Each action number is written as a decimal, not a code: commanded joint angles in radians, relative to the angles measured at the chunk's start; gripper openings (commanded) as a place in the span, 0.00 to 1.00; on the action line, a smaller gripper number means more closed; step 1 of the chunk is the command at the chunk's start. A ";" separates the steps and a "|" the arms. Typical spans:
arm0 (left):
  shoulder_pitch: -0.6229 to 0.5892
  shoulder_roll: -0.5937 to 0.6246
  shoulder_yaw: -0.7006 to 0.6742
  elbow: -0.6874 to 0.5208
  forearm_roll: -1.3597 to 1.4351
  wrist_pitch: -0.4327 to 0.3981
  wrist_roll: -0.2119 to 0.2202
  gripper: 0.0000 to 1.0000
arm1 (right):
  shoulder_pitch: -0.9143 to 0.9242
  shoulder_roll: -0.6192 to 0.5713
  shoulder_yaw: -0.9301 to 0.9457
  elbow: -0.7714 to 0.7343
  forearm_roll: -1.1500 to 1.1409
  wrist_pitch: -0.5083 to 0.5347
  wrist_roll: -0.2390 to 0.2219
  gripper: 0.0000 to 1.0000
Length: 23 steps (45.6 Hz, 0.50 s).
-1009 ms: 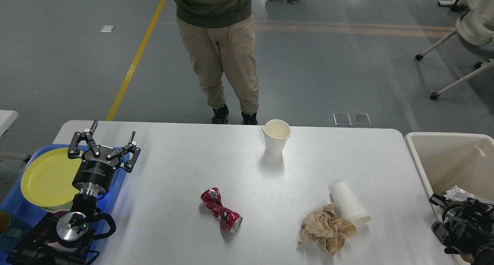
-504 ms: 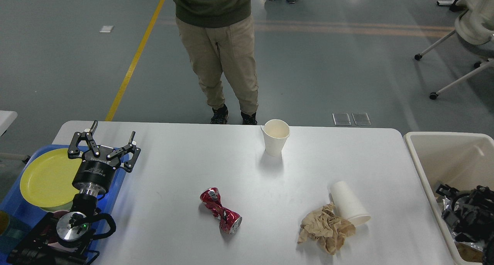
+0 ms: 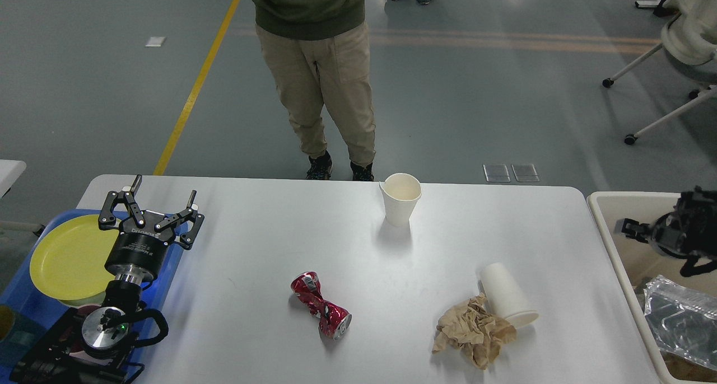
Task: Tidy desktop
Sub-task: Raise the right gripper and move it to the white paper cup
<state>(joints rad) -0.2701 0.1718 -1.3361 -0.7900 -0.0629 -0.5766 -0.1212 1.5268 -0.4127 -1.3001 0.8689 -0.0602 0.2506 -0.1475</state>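
Note:
The white desktop [image 3: 269, 233] carries a crushed red can [image 3: 321, 305] near the front middle. An upright paper cup [image 3: 401, 198] stands at the far edge. A second paper cup [image 3: 508, 301] lies on its side, touching crumpled brown paper [image 3: 473, 332]. My left gripper [image 3: 164, 189] stands open and empty over the table's left edge. At the right edge my right gripper [image 3: 636, 228] hovers dark above the beige bin [image 3: 608, 244]; one of its fingers reaches left. A silvery plastic bag [image 3: 680, 317] lies in the bin.
A blue tray [image 3: 22, 303] at the left holds a yellow plate [image 3: 67, 258]. A person [image 3: 316, 76] stands right behind the table's far edge. A wheeled chair [image 3: 672, 48] is at the back right.
My right arm has lifted out of the bin's near end and moved farther back, uncovering the silvery bag lying in the bin. The left arm and the table's objects have not moved.

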 commanded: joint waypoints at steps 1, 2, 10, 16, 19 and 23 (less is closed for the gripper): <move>0.000 0.000 0.000 0.000 0.000 0.000 0.000 0.96 | 0.214 0.038 -0.018 0.136 0.003 0.171 -0.001 1.00; 0.000 0.000 0.000 0.000 0.000 0.000 0.000 0.96 | 0.251 0.048 -0.018 0.151 0.003 0.209 -0.001 1.00; 0.000 0.000 0.000 0.000 0.000 0.000 0.000 0.96 | 0.524 0.089 -0.005 0.297 0.007 0.469 -0.001 1.00; 0.000 0.000 0.000 0.000 0.000 0.000 0.000 0.96 | 0.676 0.115 -0.004 0.421 0.010 0.562 -0.001 1.00; 0.000 0.000 0.000 0.000 0.000 0.000 0.000 0.96 | 0.726 0.133 -0.007 0.456 0.014 0.582 -0.001 1.00; 0.000 0.000 0.000 0.000 0.000 0.000 0.000 0.96 | 0.814 0.164 -0.013 0.545 0.040 0.593 -0.001 1.00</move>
<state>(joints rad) -0.2699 0.1718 -1.3361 -0.7900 -0.0629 -0.5766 -0.1212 2.2357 -0.2824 -1.3074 1.3145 -0.0449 0.8230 -0.1488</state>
